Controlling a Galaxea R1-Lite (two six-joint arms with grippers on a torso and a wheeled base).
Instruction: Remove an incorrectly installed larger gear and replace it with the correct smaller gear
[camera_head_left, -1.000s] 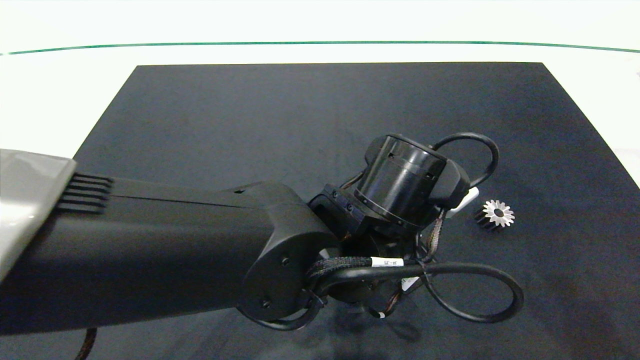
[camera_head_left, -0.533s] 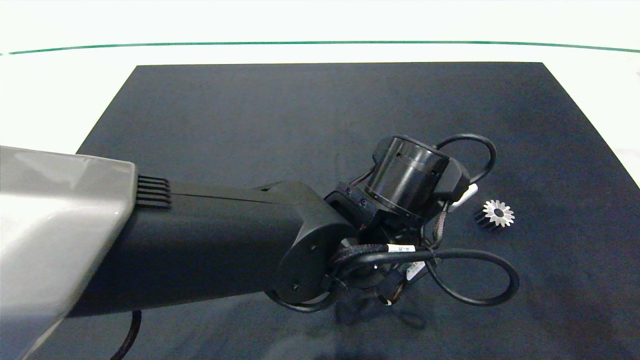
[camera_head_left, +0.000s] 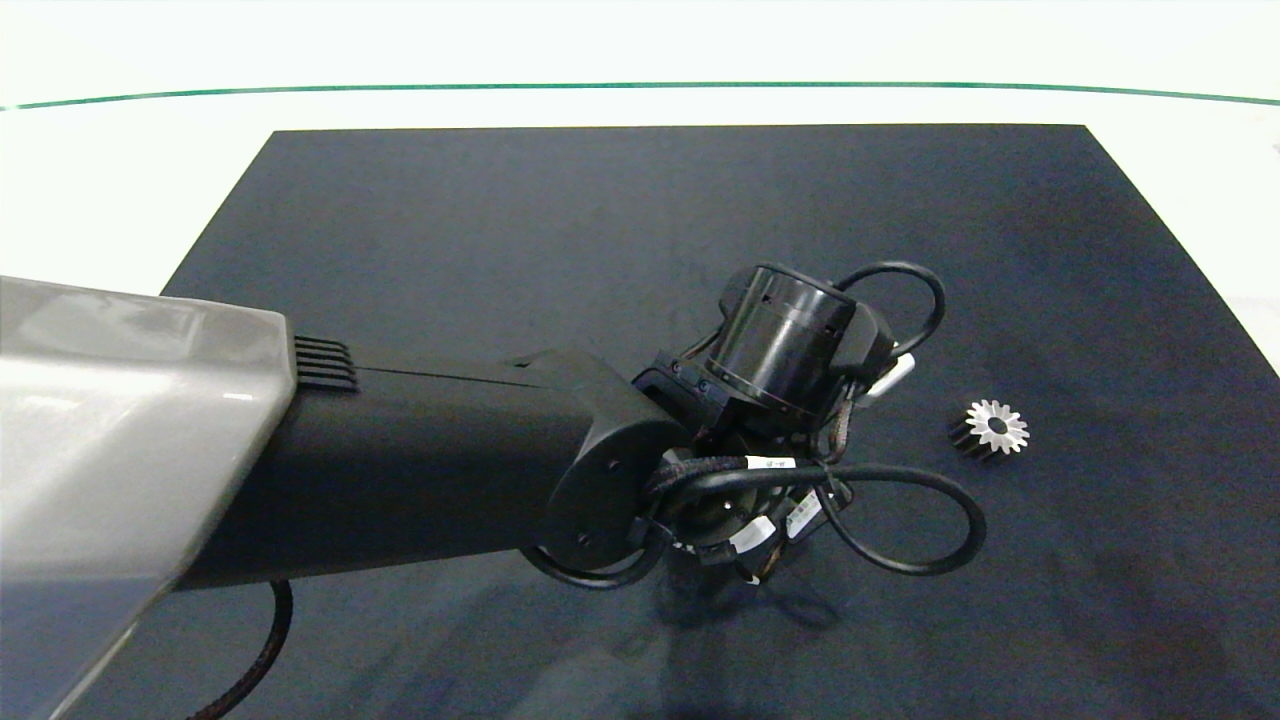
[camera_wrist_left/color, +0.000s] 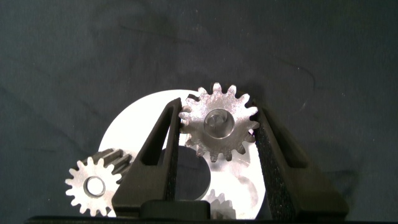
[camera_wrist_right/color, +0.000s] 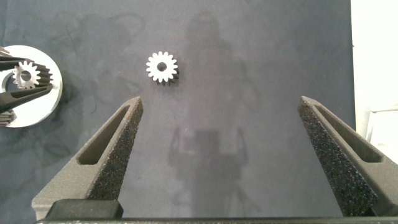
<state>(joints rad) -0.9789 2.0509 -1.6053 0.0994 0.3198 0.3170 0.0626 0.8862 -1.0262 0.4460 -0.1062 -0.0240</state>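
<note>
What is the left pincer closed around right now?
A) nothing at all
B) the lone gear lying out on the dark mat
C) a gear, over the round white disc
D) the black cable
C: in the left wrist view the left pincer clamps a gear by its teeth, above the white disc.

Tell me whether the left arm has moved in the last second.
Yes. In the head view the left arm's wrist has drawn back from the loose gear on the black mat, widening the gap between them.
</note>
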